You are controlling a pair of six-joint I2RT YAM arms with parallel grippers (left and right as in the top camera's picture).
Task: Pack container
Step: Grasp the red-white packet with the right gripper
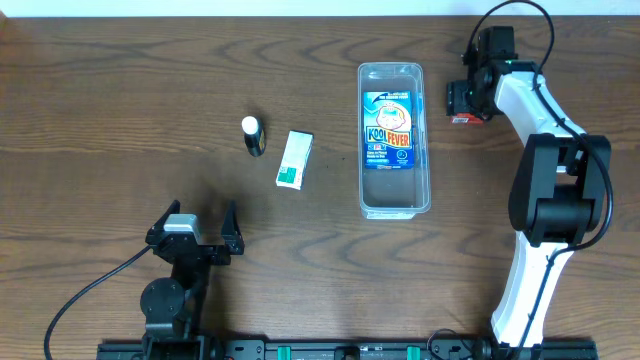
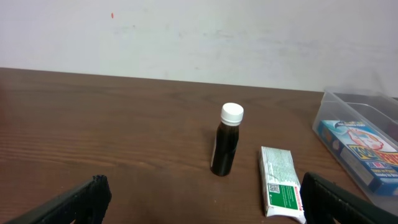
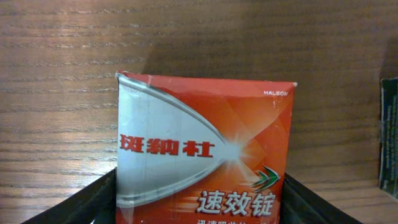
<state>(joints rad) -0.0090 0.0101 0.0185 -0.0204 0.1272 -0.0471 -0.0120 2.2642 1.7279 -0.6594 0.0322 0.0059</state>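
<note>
The container (image 1: 391,68), a clear long bin, lies right of centre with a blue Kool Fever box (image 1: 388,130) flat inside; the left wrist view shows its corner (image 2: 348,102). Just right of it, a red box (image 3: 205,143) lies on the table. My right gripper (image 3: 199,208) straddles it, both fingers (image 3: 93,202) closing towards its sides. From overhead, this gripper (image 1: 462,105) covers most of the red box (image 1: 465,119). My left gripper (image 1: 196,228) stands open and empty at the front left, apart from everything.
A small dark bottle (image 1: 252,134) with a white cap stands upright left of centre, also in the left wrist view (image 2: 227,140). A white and green box (image 1: 294,160) lies flat beside it, near the right finger in the wrist view (image 2: 280,183).
</note>
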